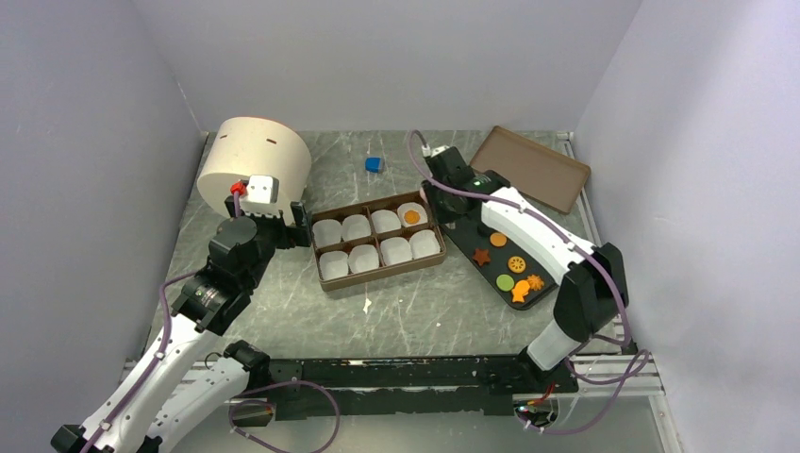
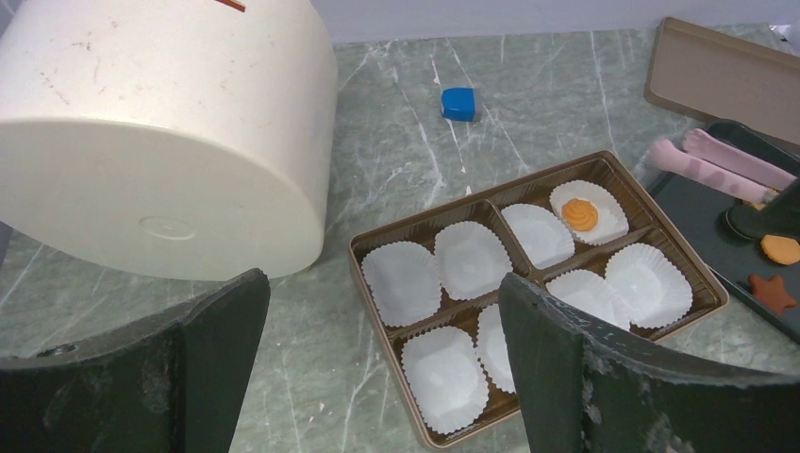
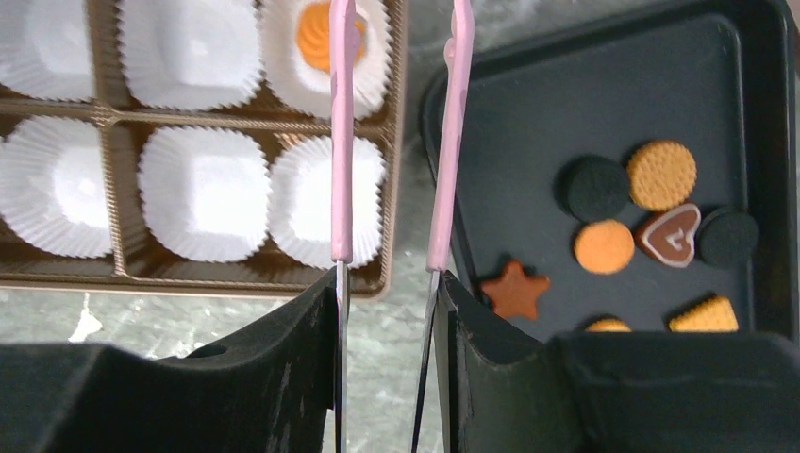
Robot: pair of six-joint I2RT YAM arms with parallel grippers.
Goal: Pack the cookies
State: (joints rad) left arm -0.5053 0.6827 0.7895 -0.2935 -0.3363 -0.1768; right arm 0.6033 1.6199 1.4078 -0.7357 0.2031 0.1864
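Observation:
The cookies lie on a black tray (image 1: 472, 241) at the right: a brown star (image 3: 514, 288), black rounds (image 3: 596, 187), orange rounds (image 3: 604, 246), a heart (image 3: 668, 234) and an orange wedge (image 3: 704, 315). One orange cookie (image 1: 411, 216) sits in the far right paper cup of the brown box (image 1: 381, 276); the other cups are empty. My right gripper (image 3: 389, 283) is shut on pink tongs (image 3: 341, 142). The tong arms stand apart, nothing between them, reaching over the box's right end. My left gripper (image 2: 382, 311) is open and empty at the box's left end.
A large cream round container (image 1: 255, 160) stands at the back left, close to my left gripper. A small blue cube (image 1: 375, 164) lies behind the box. A brown flat lid (image 1: 530, 167) rests at the back right. Grey walls close in on three sides.

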